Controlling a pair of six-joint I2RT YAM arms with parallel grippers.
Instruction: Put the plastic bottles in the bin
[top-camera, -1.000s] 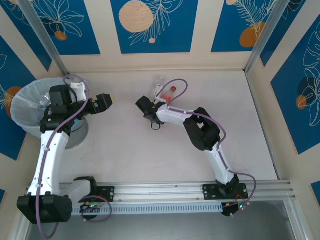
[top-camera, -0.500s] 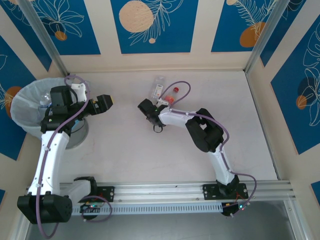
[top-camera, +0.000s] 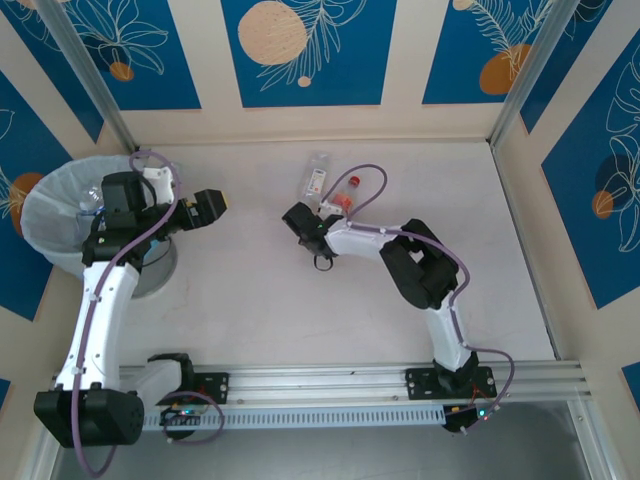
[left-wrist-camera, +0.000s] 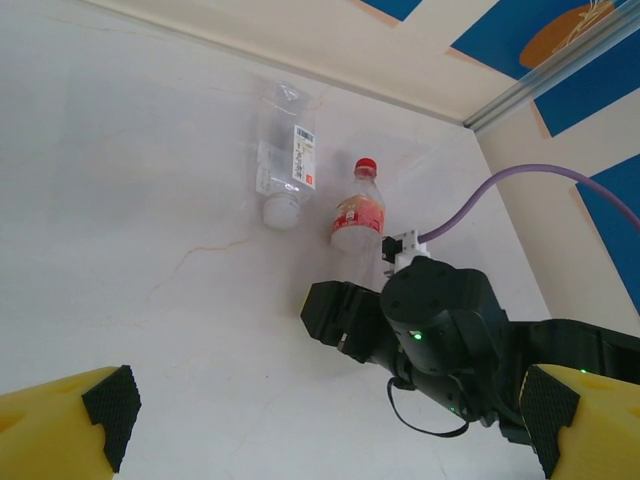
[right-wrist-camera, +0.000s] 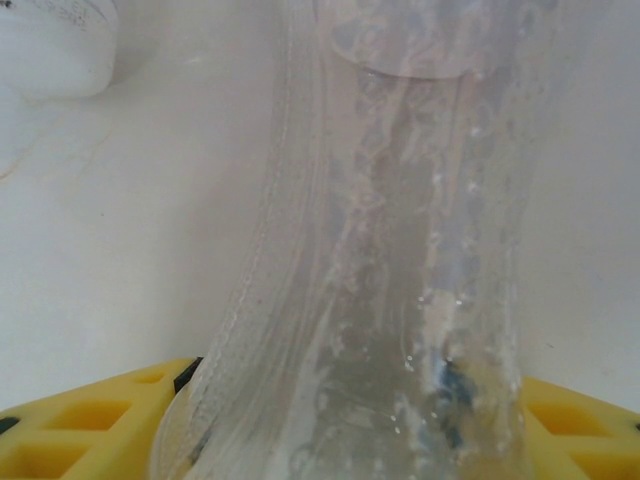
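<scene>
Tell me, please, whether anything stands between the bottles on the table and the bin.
Yes: the left gripper hangs open between the red-capped bottle, the white-capped bottle and the bin.

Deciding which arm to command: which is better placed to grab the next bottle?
Left. The right pincer has a clear bottle between its fingers; the left pincer hangs open near the bin, holding nothing.
</scene>
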